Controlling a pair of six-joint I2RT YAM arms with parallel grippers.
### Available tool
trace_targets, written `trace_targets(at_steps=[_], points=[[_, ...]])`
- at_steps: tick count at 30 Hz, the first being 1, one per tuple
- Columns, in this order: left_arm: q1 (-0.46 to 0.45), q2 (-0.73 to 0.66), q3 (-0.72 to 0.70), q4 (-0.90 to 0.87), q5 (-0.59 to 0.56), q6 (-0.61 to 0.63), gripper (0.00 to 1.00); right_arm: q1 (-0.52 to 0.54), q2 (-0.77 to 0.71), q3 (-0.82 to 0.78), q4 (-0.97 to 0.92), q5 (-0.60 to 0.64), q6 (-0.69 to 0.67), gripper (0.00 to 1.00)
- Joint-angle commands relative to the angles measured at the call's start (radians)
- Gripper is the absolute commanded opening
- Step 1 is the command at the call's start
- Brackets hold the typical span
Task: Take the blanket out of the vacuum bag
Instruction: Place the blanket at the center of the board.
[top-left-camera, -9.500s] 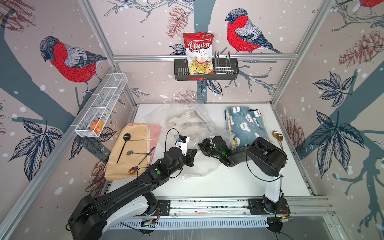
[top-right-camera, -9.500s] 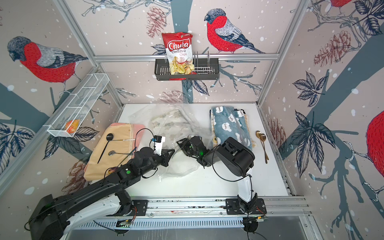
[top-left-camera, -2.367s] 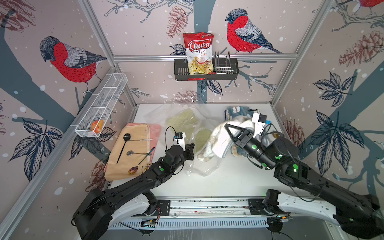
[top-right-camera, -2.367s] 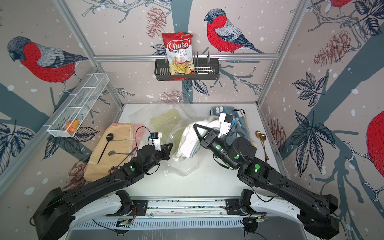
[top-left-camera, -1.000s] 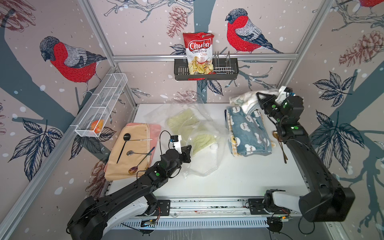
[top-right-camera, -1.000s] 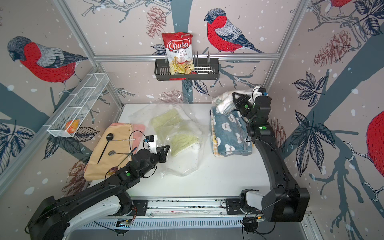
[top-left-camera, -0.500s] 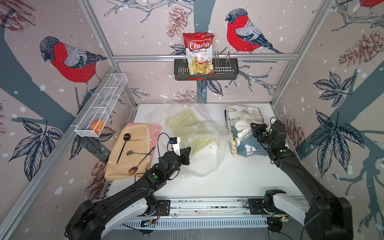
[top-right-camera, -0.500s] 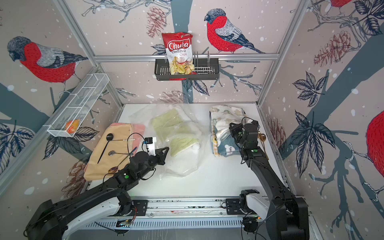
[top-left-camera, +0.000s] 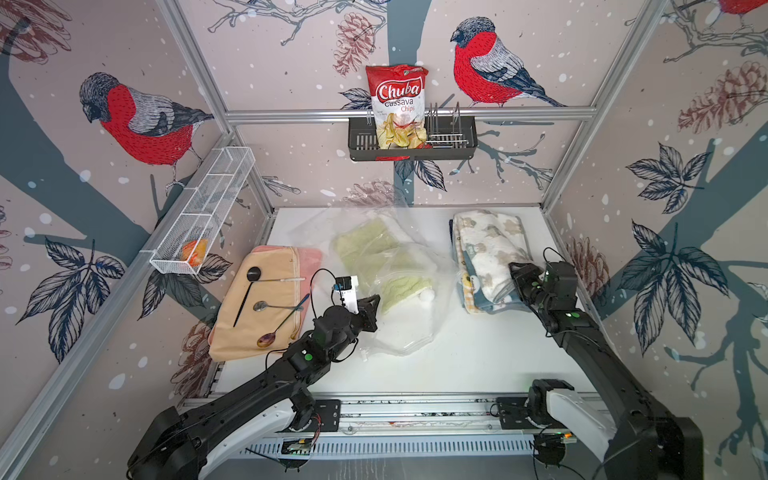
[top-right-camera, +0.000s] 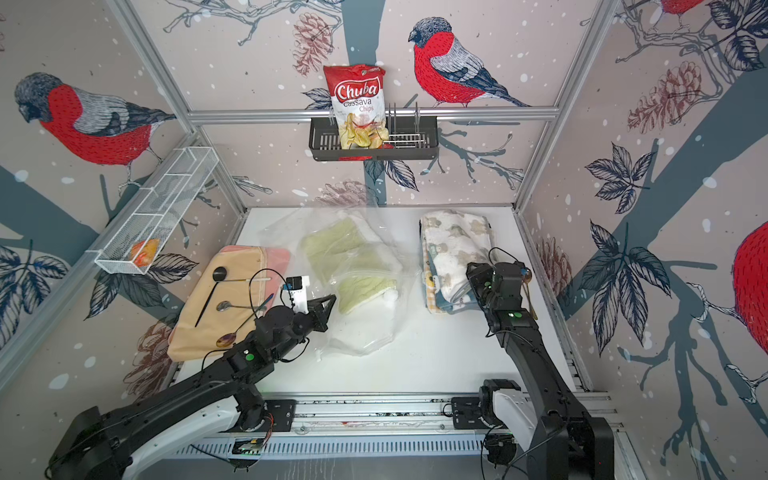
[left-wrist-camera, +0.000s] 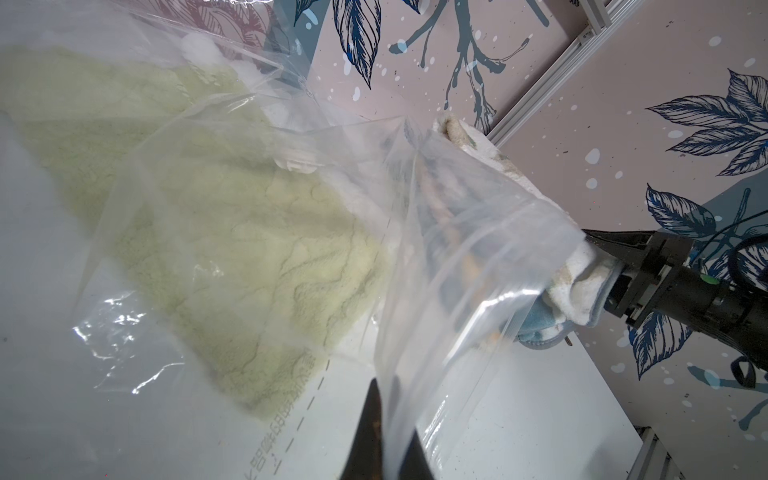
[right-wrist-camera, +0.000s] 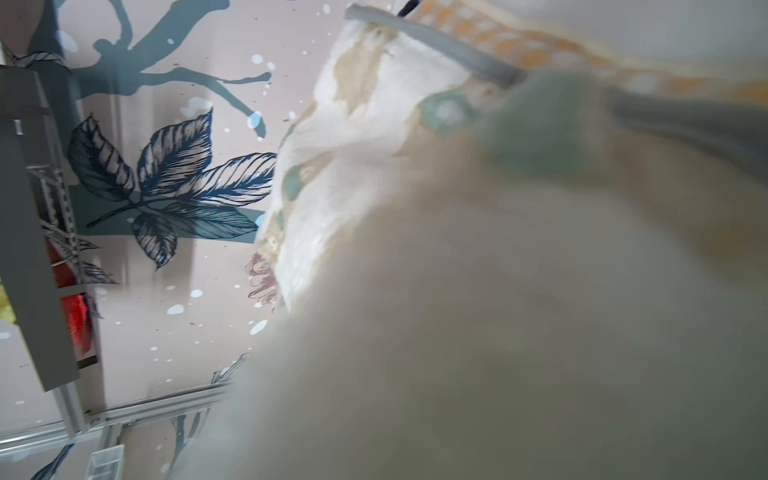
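The vacuum bag (top-left-camera: 399, 332) (top-right-camera: 365, 332) lies crumpled mid-table, with folded green blanket pieces (top-left-camera: 374, 249) (left-wrist-camera: 232, 232) still inside. My left gripper (top-left-camera: 371, 305) (left-wrist-camera: 386, 415) is shut on the bag's clear plastic edge and holds it lifted. A cream bear-print blanket (top-left-camera: 486, 249) (top-right-camera: 453, 245) lies outside the bag on a folded blue one at the right. My right gripper (top-left-camera: 517, 276) (top-right-camera: 473, 270) is at that blanket's near end, jaws apart around its fold. In the right wrist view, blurred cream cloth (right-wrist-camera: 457, 291) hides the fingers.
A peach cloth (top-left-camera: 274, 266) with three spoons lies at the left. A wire basket (top-left-camera: 199, 216) hangs on the left wall. A black rack (top-left-camera: 411, 141) with a chips bag is on the back wall. A gold spoon (top-right-camera: 525, 282) lies beside the right arm.
The right arm brought the cream blanket down from high at the back right onto the blue one, and its jaws have spread. The left gripper kept its hold on the bag.
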Motion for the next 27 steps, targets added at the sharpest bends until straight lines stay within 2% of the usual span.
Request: trace_targets(at_steps=[1, 7, 12, 18, 20, 27], points=[[0.003, 0.002, -0.004, 0.036, 0.003, -0.003, 0.0, -0.027, -0.056, -0.008, -0.053, 0.029, -0.067, 0.61], [0.003, -0.002, -0.023, 0.055, 0.002, -0.01, 0.0, -0.021, -0.185, 0.053, -0.294, 0.013, -0.169, 0.7], [0.004, -0.005, -0.024, 0.054, 0.001, -0.008, 0.0, 0.042, -0.383, -0.023, -0.458, 0.022, -0.14, 0.71], [0.004, -0.001, -0.016, 0.049, 0.006, 0.001, 0.0, 0.074, -0.567, 0.021, -0.708, 0.13, -0.153, 0.71], [0.004, -0.001, -0.018, 0.05, 0.003, 0.002, 0.0, 0.071, -0.58, 0.041, -0.722, 0.209, -0.173, 0.75], [0.007, 0.018, -0.006, 0.06, 0.008, 0.005, 0.0, 0.056, -0.413, 0.031, -0.478, 0.116, -0.159, 0.79]])
